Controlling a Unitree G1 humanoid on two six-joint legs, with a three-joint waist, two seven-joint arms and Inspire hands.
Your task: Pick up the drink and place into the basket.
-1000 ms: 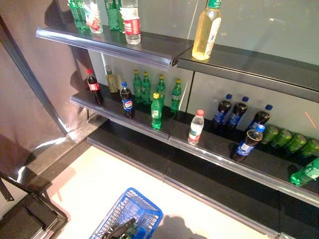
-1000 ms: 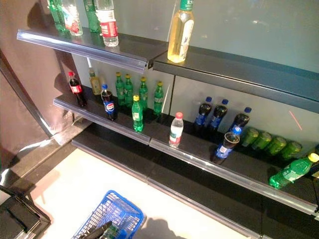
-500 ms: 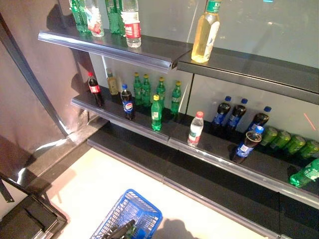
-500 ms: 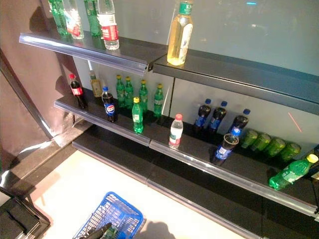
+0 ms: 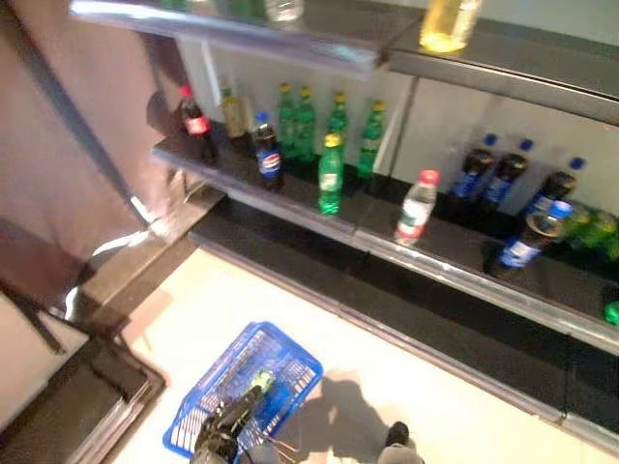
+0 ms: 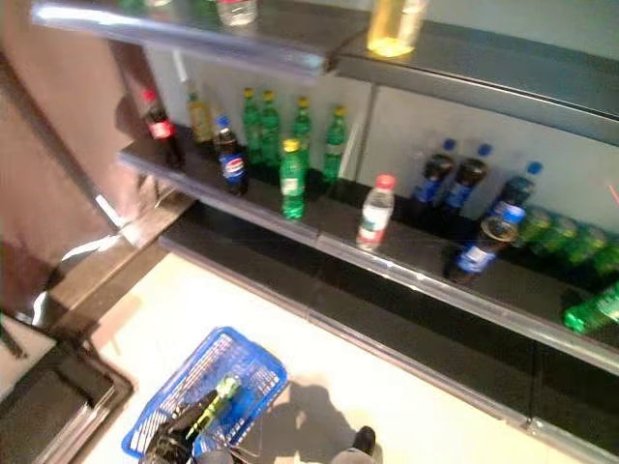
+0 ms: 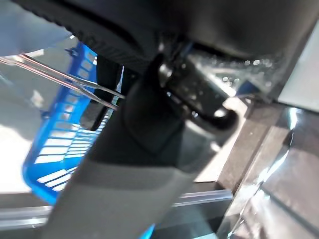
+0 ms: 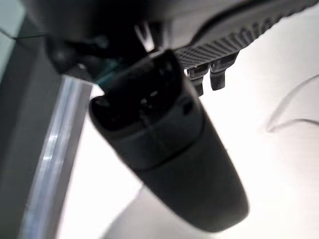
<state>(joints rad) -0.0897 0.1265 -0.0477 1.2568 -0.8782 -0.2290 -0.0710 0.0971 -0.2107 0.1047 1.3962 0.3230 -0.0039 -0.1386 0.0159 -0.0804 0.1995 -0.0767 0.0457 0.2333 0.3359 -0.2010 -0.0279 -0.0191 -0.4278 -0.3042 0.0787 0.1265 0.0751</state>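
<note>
Blue basket (image 5: 193,425) on the pale floor (image 5: 406,387) below the shelves (image 5: 455,280), left hand (image 5: 221,440) above its near edge, at a green bottle, fingers unreadable; right hand (image 8: 169,149) over bare floor, fingers likewise impossible to tell.

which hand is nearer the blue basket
Left. The left hand is right at the blue basket, over its near end. The right hand appears only in its own wrist view, over bare floor, no basket near it.
</note>
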